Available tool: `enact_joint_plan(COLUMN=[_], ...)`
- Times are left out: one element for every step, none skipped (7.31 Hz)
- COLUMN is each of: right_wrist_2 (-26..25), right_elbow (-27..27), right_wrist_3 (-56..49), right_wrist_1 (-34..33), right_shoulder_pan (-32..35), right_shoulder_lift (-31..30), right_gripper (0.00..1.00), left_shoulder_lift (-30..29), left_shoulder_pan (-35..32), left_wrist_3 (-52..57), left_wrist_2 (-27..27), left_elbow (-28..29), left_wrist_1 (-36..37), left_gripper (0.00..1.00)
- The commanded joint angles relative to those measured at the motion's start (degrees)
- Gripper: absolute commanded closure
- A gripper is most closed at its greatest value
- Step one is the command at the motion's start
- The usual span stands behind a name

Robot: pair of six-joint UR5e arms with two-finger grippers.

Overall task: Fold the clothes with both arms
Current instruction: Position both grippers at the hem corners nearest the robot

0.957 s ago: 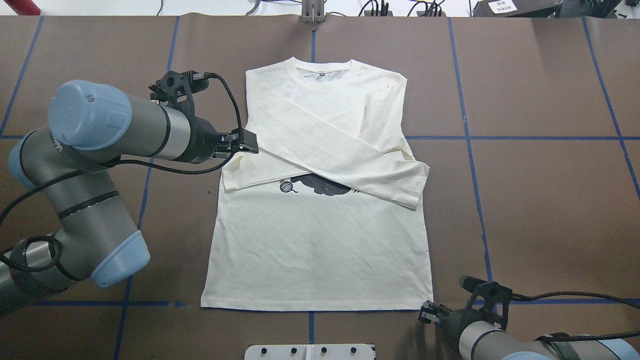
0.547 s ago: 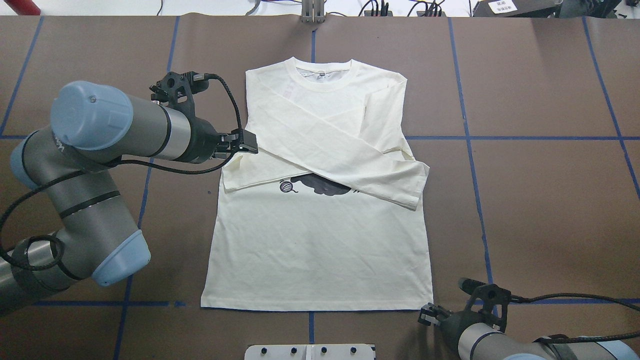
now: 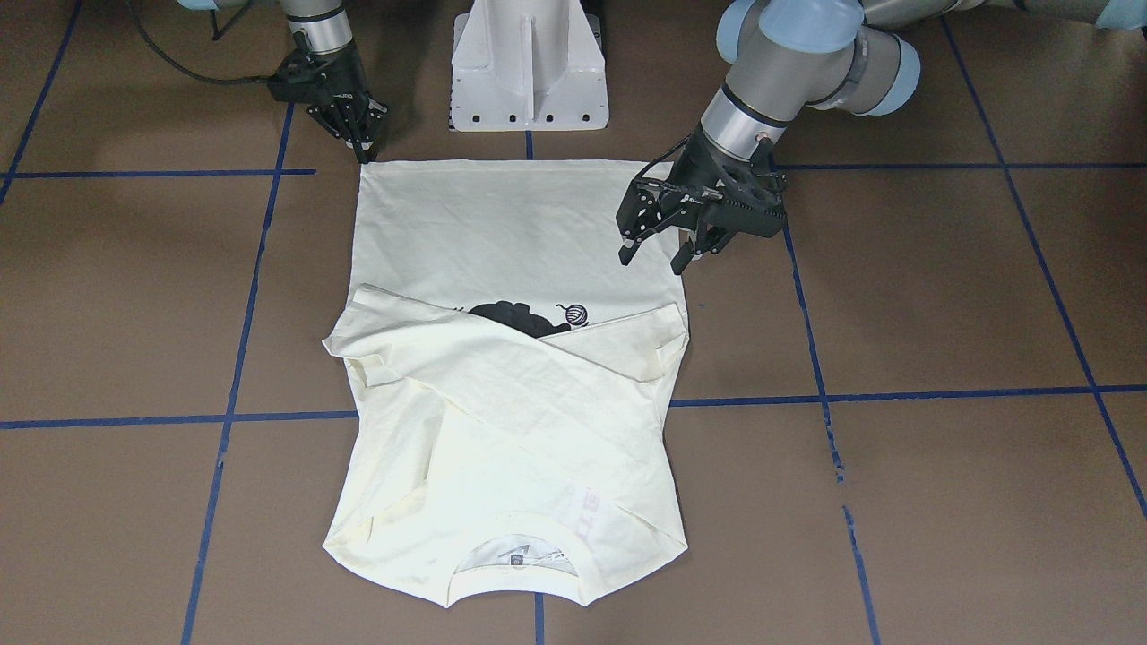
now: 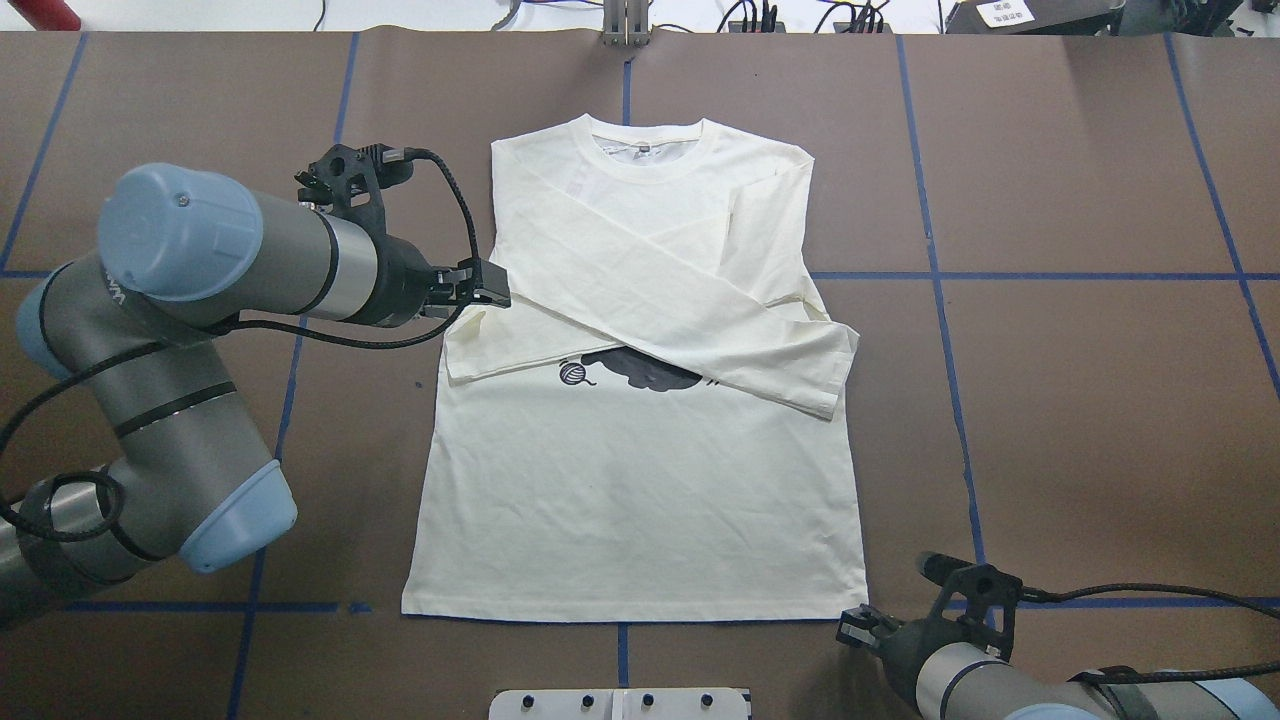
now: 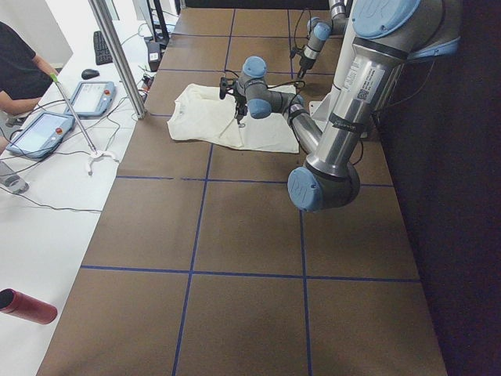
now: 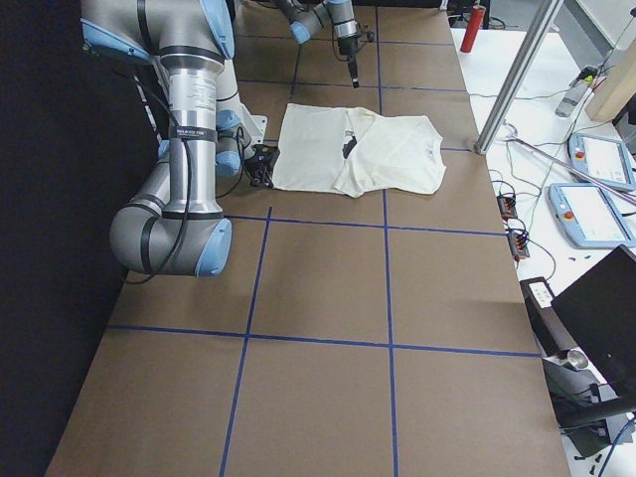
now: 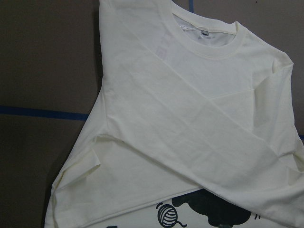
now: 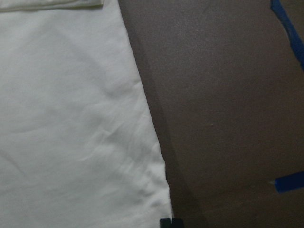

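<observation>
The cream long-sleeved T-shirt (image 4: 640,500) lies flat, collar at the far side, with both sleeves folded across the chest. The sleeves partly cover the black cat and yarn print (image 4: 640,370). My left gripper (image 4: 490,293) is open and empty, hovering over the shirt's left edge by the sleeve fold; the front-facing view shows its jaws spread (image 3: 652,255). My right gripper (image 3: 363,150) has its jaws together, tips down at the shirt's near right hem corner (image 4: 862,612). I cannot tell whether fabric is pinched. The right wrist view shows that corner (image 8: 161,204).
The white pedestal (image 3: 529,63) stands just behind the hem, between the arms. Blue tape lines (image 4: 1090,276) grid the brown table. In the exterior left view control tablets (image 5: 43,129) sit on a side desk.
My left gripper has hardly moved. My right gripper has closed by the hem corner. The shirt has not moved.
</observation>
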Motion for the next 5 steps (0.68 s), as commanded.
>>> enact_joint_plan(right_wrist_2=[0.63,0.63,0.63,0.63,0.54], right_elbow=[3.22,3.23,3.23,3.23,3.06], right_wrist_3=[-0.20,-0.20,-0.20,-0.20,-0.20], right_wrist_1=[0.01,0.01,0.01,0.01,0.01], right_shoulder_pan=[1.22,1.14,1.14,1.14,1.06], right_shoulder_lift=[-0.56,-0.56,-0.30,-0.38,-0.21], right_gripper=[1.00,1.00,1.00,1.00,1.00], left_shoulder_lift=[3.86,6.83,8.78,11.67,14.48], left_shoulder_pan=[0.73,1.87,3.97,9.39,15.53], left_wrist_3=[-5.20,-5.77,-8.22,-13.98,-17.00], left_wrist_2=[3.04,4.19,4.38,7.60,14.50], left_elbow=[-1.62,-4.50,-7.31,-10.30,-12.94], left_wrist_1=[2.15,2.60,3.74,6.01,9.08], left_gripper=[0.24,0.24,0.24,0.24,0.24])
